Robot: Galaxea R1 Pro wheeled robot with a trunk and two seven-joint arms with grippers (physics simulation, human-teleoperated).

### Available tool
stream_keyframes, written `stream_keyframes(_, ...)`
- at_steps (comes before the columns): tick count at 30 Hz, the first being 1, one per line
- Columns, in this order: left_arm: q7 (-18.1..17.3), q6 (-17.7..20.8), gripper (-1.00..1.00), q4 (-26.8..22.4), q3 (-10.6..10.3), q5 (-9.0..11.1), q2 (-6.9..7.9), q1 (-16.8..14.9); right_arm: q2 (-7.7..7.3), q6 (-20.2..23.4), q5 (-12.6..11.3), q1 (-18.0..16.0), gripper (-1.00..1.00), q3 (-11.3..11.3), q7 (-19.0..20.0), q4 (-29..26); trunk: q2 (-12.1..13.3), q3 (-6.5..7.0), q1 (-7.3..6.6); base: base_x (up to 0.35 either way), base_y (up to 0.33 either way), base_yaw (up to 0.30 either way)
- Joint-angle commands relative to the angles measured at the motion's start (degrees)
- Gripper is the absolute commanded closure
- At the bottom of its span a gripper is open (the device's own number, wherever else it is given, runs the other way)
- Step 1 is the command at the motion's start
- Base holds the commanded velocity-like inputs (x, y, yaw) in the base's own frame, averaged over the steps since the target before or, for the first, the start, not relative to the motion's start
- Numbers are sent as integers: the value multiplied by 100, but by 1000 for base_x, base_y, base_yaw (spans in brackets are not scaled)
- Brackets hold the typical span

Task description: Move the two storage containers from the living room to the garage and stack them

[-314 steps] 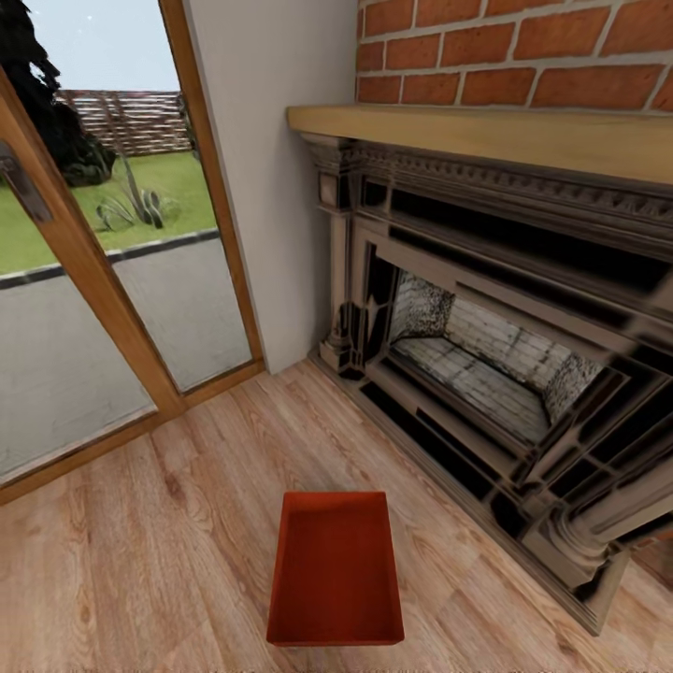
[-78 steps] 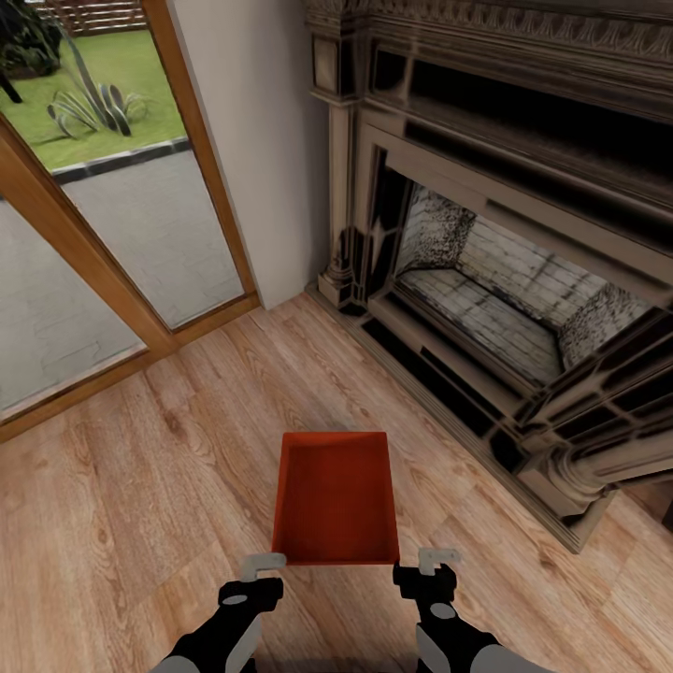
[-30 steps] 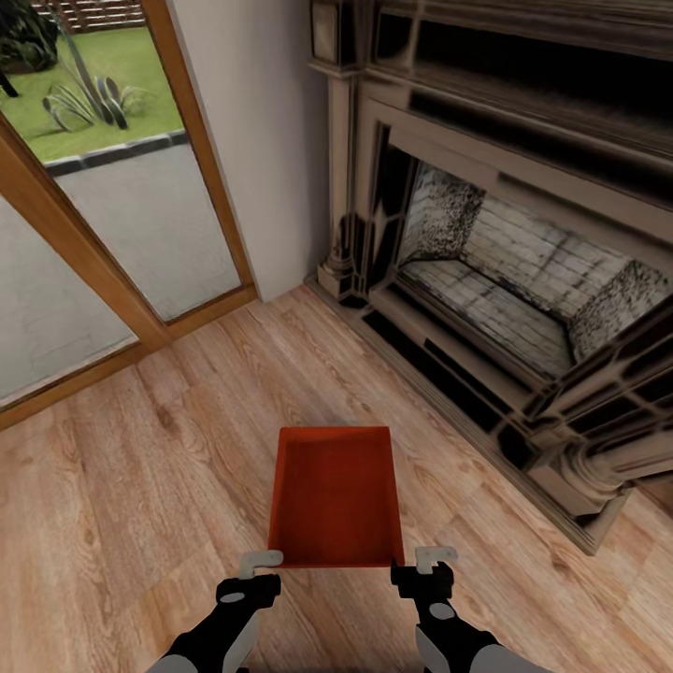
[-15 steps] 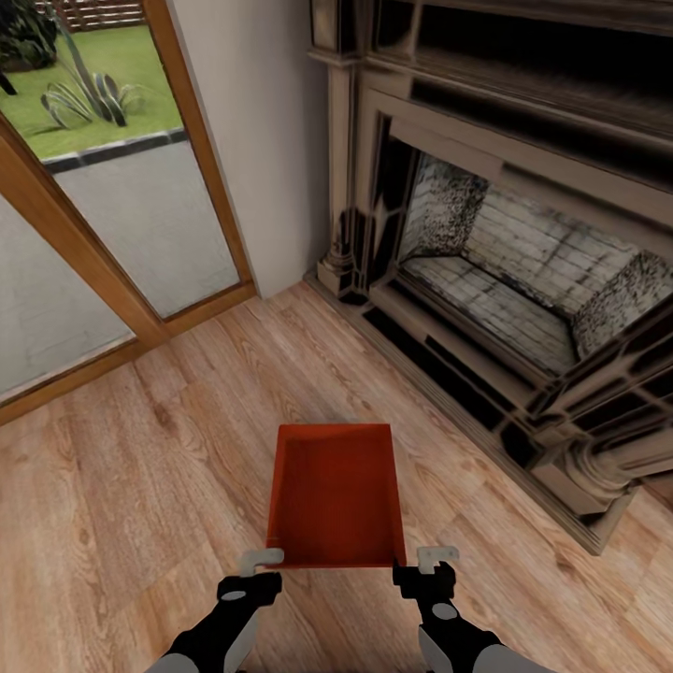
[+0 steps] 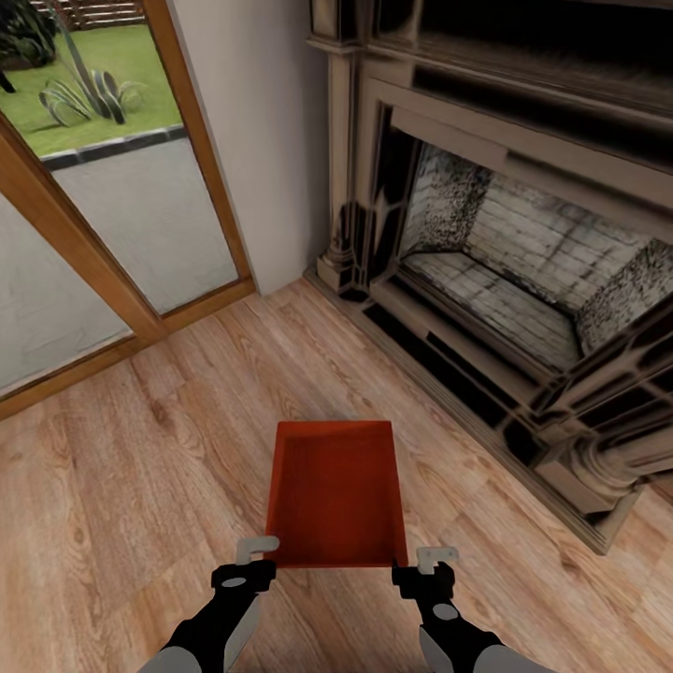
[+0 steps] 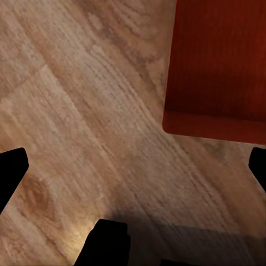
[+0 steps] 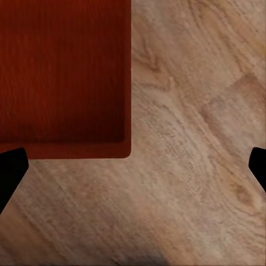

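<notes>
One orange-red open-top storage container [image 5: 336, 491] sits on the light wood-plank floor [image 5: 140, 486] of the living room, just ahead of both arms. My left gripper [image 5: 254, 551] hovers at its near left corner and my right gripper [image 5: 432, 559] just outside its near right corner. Both are open, with nothing between the fingers. In the left wrist view the container's [image 6: 219, 66] near corner lies partly between the wide-spread fingers of the left gripper [image 6: 133, 172]. In the right wrist view the container's [image 7: 64, 72] other near corner lies inside the right gripper's [image 7: 133, 169] span.
A dark carved fireplace [image 5: 523, 308] runs along the right side, its plinth close to the container's right. A wood-framed glass door [image 5: 121, 215] stands at the far left, with a white wall section [image 5: 271, 140] between them. Bare plank floor stretches left of the container.
My left gripper has edged forward to the container's near left corner. The right gripper has barely moved. The view has drifted slightly toward the fireplace.
</notes>
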Motion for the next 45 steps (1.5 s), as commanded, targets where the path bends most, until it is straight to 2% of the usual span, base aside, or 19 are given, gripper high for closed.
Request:
stream_keyframes(1, 21, 33, -100, -17, -23, 31, 1, 0, -2, -42, 14, -3, -100, 49, -42, 6, -43, -21, 22, 0, 0, 0)
stream_keyframes(8, 15, 33, -100, -18, -14, 27, 1, 0, -10, -333, 29, -3, -100, 54, -42, 6, -324, -147, 176, 0, 0, 0)
stream_keyframes(13, 17, 33, -100, -20, -14, 22, 1, 0, -12, -373, 31, -3, -100, 58, -42, 6, -524, -237, 286, 0, 0, 0)
stream_keyframes(26, 14, 15, -100, -39, -14, 29, 27, 18, -1, -767, 23, -3, -100, 58, -33, 59, -523, -236, 285, 0, 0, 0)
stream_keyframes(45, -28, -18, -100, -47, -79, -4, 28, 18, -3, -791, 22, -3, -100, 58, -33, 59, -523, -236, 285, 0, 0, 0)
